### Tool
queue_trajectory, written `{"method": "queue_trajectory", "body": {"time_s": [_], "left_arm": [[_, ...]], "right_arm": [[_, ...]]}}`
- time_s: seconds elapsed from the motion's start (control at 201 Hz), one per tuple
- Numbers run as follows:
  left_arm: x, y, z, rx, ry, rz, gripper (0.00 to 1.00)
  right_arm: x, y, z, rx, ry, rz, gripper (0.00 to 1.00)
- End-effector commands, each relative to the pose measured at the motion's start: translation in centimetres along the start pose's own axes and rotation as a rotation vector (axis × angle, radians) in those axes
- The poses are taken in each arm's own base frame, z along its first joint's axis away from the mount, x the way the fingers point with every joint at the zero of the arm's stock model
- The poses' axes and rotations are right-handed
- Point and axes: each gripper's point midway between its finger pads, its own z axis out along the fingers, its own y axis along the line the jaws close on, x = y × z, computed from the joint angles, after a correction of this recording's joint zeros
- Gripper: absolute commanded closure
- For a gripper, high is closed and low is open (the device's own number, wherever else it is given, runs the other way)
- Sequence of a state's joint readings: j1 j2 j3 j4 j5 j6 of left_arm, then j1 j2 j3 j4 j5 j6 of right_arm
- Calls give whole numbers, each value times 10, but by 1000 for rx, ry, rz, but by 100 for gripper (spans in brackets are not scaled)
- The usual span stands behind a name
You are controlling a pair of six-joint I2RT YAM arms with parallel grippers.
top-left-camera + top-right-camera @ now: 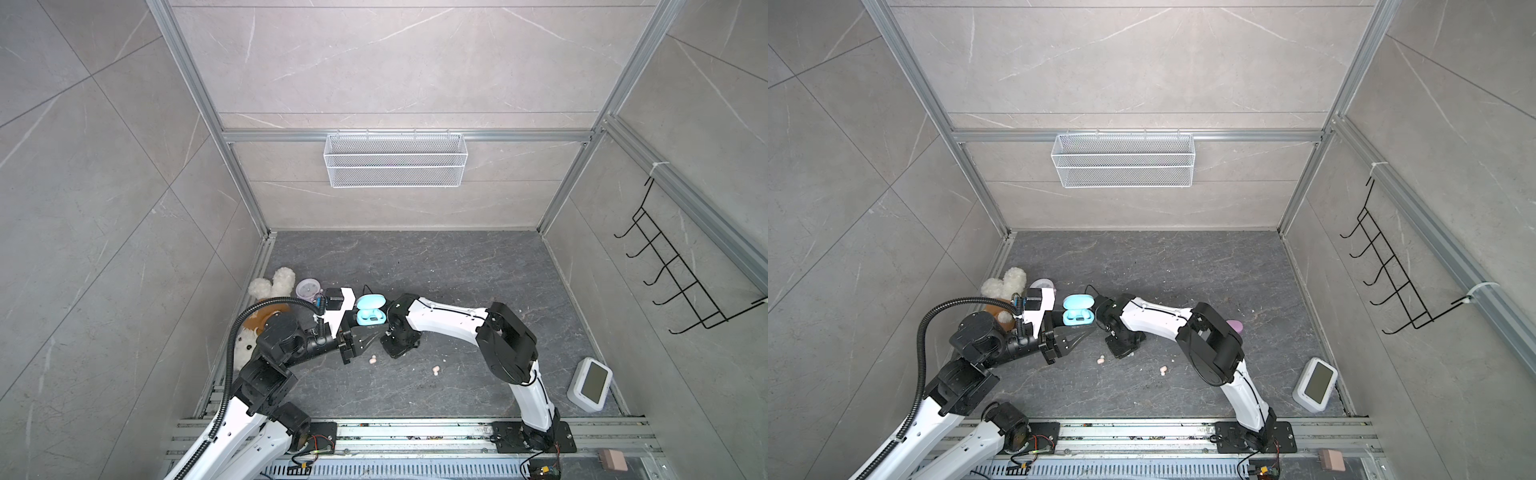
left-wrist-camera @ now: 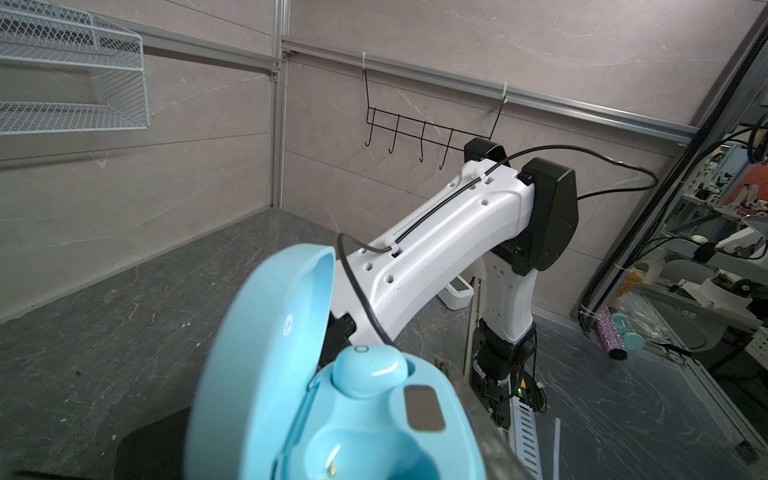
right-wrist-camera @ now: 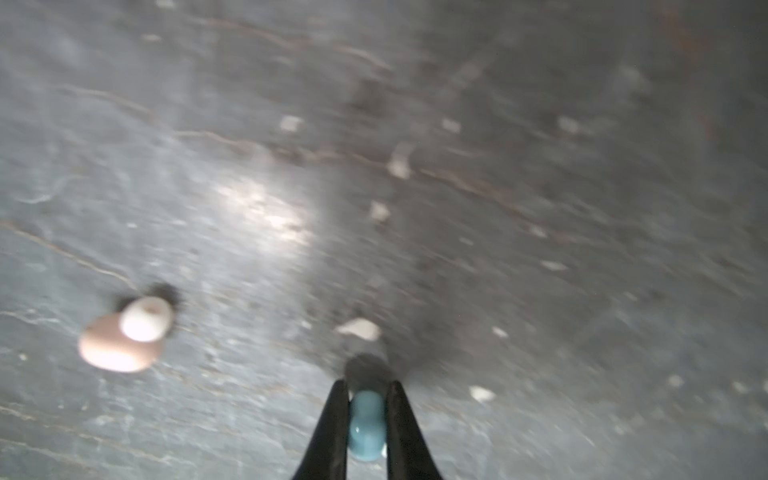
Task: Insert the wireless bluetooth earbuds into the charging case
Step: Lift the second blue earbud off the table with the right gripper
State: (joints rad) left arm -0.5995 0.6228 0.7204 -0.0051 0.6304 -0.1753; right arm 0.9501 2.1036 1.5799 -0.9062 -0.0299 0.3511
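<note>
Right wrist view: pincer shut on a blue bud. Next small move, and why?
Probably lift straight up: the right pincer grips the small light blue plastic earbud at the grey tabletop, and the open light blue oval charging case has one socket empty.

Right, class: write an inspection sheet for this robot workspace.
Surface: dark grey marbled tabletop, white specks.
Job's things: open light-blue oval plastic charging case, one blue earbud seated, second socket empty; two peach-pink earbuds lying loose.
Clutter: white-and-brown plush toy; white screen gadget; lilac rounded case.
Hands: left hand shut on the charging case; right hand shut on another blue earbud.
Cables: black ribbed conduit, left arm; thin black cable, right arm.
Surroundings: white mesh basket, black hook rack on walls.
</note>
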Motion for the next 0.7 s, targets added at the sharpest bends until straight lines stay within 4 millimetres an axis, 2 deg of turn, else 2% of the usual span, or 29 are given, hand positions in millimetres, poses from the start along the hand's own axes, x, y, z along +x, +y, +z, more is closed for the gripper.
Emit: {"method": "queue_trajectory", "body": {"time_s": [0.0, 0.149, 0.329, 0.458, 0.697], "left_arm": [[-33, -7, 1, 33, -84, 79, 72], [-35, -3, 10, 53, -94, 80, 72], [-37, 2, 24, 86, -98, 86, 71], [-39, 5, 37, 121, -94, 87, 71], [-40, 4, 66, 188, -84, 108, 71]], "right_arm": [[-5, -15, -33, -48, -78, 104, 85], [2, -43, -63, -95, -132, 216, 85], [13, -72, -109, -143, -217, 337, 85], [18, -84, -151, -185, -295, 399, 85], [33, -101, -240, -275, -469, 489, 84]]}}
